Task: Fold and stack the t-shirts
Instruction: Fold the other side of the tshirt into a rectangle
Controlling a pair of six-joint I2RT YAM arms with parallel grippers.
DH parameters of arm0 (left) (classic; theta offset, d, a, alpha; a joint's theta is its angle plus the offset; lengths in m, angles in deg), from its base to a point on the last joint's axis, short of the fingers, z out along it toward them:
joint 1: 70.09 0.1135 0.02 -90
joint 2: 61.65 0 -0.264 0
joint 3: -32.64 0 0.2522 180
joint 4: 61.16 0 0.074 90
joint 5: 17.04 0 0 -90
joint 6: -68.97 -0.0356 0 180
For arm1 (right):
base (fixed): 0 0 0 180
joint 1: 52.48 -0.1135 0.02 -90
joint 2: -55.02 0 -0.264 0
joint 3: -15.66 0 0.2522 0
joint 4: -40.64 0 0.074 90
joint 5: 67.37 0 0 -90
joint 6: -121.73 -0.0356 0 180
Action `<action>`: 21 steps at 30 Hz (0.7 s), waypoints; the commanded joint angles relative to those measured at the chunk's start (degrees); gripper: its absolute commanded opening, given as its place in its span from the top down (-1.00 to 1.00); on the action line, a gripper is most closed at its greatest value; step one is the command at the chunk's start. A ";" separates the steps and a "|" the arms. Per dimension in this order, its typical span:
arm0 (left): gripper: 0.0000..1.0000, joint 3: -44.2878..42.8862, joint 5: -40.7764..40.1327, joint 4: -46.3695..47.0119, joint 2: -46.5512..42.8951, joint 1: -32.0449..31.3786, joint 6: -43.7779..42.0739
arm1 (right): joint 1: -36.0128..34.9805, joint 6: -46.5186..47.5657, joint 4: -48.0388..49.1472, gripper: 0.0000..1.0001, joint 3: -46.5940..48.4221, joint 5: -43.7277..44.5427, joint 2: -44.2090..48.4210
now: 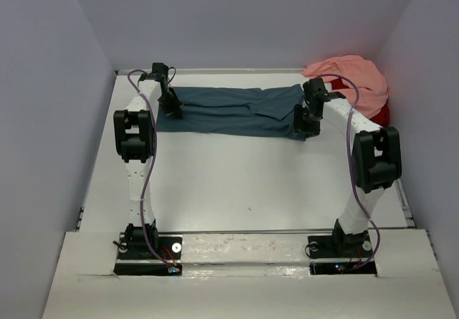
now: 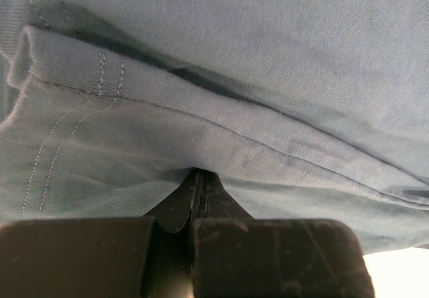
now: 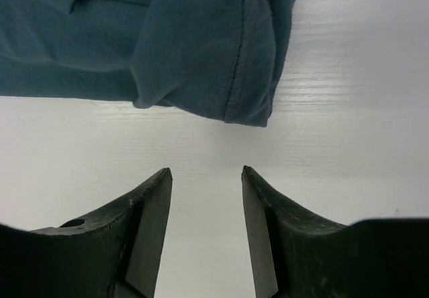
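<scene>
Got teal shirt spread across upper middle of frame on surface; pink shirt and red shirt heaped upper right. Have left jaws clamped on teal hem, right jaws apart just short of its corner. Should push over both layers before closing, then lift level.

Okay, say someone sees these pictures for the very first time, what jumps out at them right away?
A dark teal-blue shirt lies stretched along the far side of the table between both arms. The left gripper is pinched shut on its left edge; the right gripper stands open over bare table just short of its right corner. A salmon pink shirt is heaped in the far right corner, a red shirt peeking out at its near edge.
</scene>
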 commanded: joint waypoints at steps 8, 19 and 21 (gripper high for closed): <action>1.00 -1.03 -3.41 -1.45 2.72 0.31 -2.12 | 0.70 2.01 -0.42 0.01 3.37 6.23 -3.87; 1.00 -1.56 -2.98 -1.80 2.89 0.40 -2.39 | 0.70 2.28 -0.07 0.01 6.79 5.79 -7.82; 1.00 -1.56 -2.98 -1.80 2.89 0.40 -2.30 | 0.70 2.45 -0.15 0.02 7.94 5.61 -8.26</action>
